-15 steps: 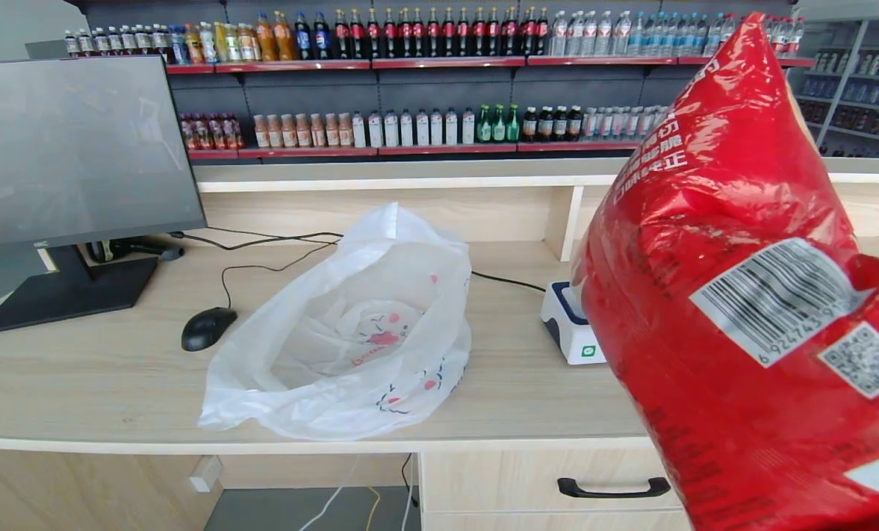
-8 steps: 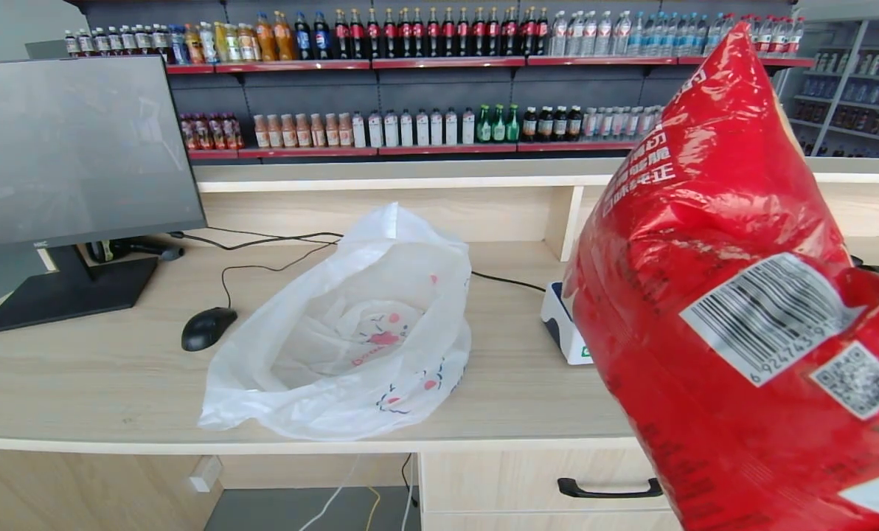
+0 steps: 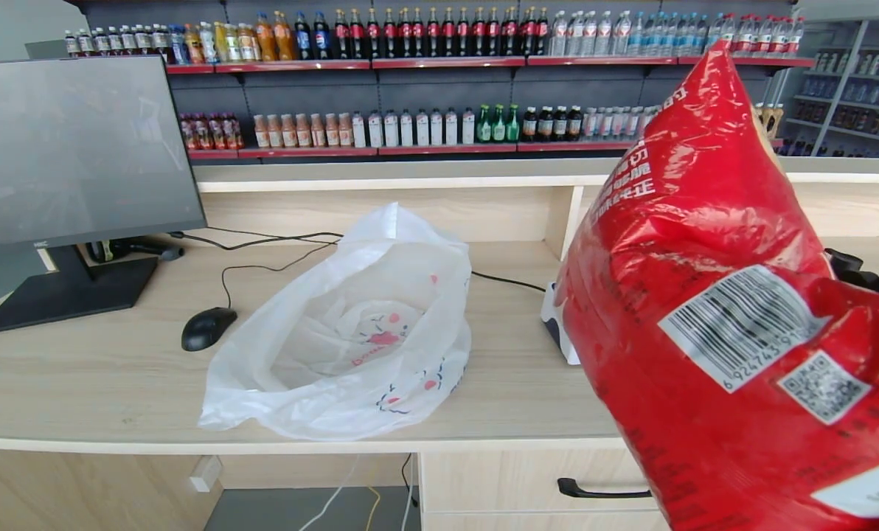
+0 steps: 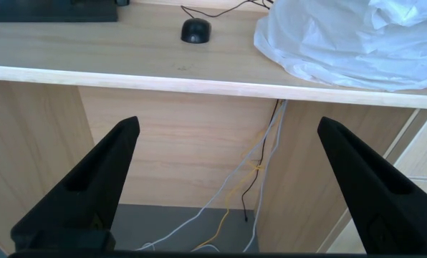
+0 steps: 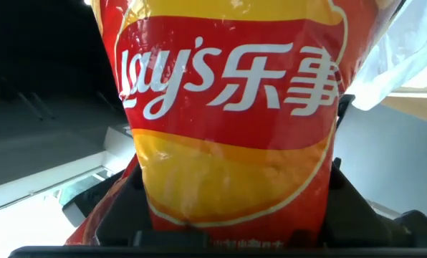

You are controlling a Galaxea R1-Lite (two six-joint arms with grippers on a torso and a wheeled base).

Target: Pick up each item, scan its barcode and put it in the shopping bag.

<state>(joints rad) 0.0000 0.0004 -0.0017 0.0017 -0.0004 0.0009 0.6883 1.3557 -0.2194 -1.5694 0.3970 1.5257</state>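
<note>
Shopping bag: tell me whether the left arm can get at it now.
Probably yes: the left gripper, open, sits in front of the counter edge; the shopping bag lies near that edge with nothing between.

- I see the chip bag (image 3: 705,221) as glossy, crinkled red plastic film.
- The shopping bag (image 3: 351,332) looks to me like thin, translucent, softly creased plastic.
- The counter (image 3: 100,383) is pale wood grain, smooth and matt.
- The mouse (image 3: 208,327) is smooth black plastic.
</note>
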